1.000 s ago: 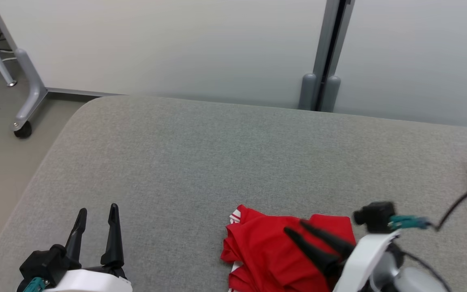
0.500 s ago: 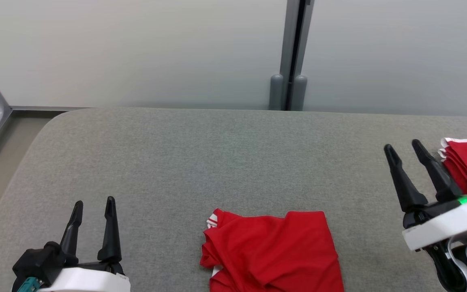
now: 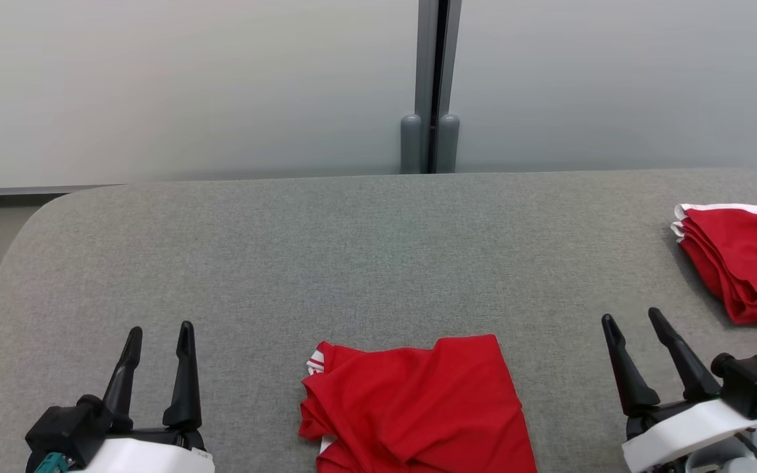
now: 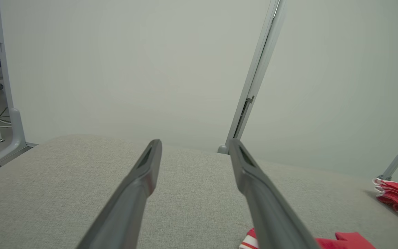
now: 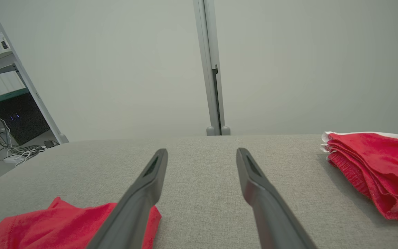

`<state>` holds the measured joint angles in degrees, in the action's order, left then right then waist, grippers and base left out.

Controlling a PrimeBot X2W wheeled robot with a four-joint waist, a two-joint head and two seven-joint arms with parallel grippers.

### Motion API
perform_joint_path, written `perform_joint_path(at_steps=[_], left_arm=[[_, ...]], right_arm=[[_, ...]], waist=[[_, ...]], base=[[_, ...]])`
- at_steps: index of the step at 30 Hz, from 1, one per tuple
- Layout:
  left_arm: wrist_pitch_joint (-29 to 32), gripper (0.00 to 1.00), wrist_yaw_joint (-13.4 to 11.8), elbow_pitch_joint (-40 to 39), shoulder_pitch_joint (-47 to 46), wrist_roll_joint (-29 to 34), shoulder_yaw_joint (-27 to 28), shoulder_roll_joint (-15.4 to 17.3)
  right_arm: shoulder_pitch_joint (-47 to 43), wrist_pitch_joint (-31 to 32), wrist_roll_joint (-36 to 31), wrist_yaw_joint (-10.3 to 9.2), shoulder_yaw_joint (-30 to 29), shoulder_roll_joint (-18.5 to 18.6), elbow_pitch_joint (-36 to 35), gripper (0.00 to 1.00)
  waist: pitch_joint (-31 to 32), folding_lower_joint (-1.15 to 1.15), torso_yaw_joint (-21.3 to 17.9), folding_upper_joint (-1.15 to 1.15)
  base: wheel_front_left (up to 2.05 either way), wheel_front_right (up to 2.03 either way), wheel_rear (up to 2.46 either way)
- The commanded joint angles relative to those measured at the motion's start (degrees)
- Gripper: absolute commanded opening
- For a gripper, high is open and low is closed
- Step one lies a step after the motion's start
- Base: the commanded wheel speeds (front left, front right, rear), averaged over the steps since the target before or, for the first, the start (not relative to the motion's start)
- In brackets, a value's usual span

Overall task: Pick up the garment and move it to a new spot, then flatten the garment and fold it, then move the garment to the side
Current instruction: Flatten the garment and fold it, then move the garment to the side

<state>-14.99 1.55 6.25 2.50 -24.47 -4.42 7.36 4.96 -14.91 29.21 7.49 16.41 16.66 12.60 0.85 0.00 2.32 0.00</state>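
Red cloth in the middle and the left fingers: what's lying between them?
Nothing: the head view shows just bare grey padded surface between the left gripper and the crumpled red cloth.

The garment point(image 3: 411, 401) is plain red cloth with white striped trim peeking out at its far-left corner and again lower on its left side. It lies in a loose, rumpled fold on the grey worktop point(image 3: 352, 249), near the front edge at the middle. Its left side is bunched in creases and its right edge runs fairly straight, while its near part runs off the bottom of the head view.
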Motion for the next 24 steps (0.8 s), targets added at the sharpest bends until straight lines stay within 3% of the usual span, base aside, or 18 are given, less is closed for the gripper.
perform_joint_path(at_steps=[1,19,24], left_arm=[[-0.2,1.00,0.5,0.2,0.5,0.6,0.4,0.0],[-0.2,1.00,3.1,1.5,0.1,4.1,2.9,-1.8],[-0.2,1.00,3.5,1.6,0.2,4.7,2.7,-2.1]], right_arm=[[0.0,-0.3,0.1,0.01,-0.1,-0.3,0.2,1.00],[1.1,-0.2,1.0,0.01,3.2,-1.4,4.0,1.00],[3.1,5.5,5.6,0.01,9.0,-1.3,6.2,1.00]], waist=[[0.0,0.00,-0.3,0.00],[0.8,0.00,0.3,0.00],[0.7,0.00,1.1,0.00]], base=[[0.00,0.00,0.00],[0.00,0.00,0.00],[0.00,0.00,0.00]])
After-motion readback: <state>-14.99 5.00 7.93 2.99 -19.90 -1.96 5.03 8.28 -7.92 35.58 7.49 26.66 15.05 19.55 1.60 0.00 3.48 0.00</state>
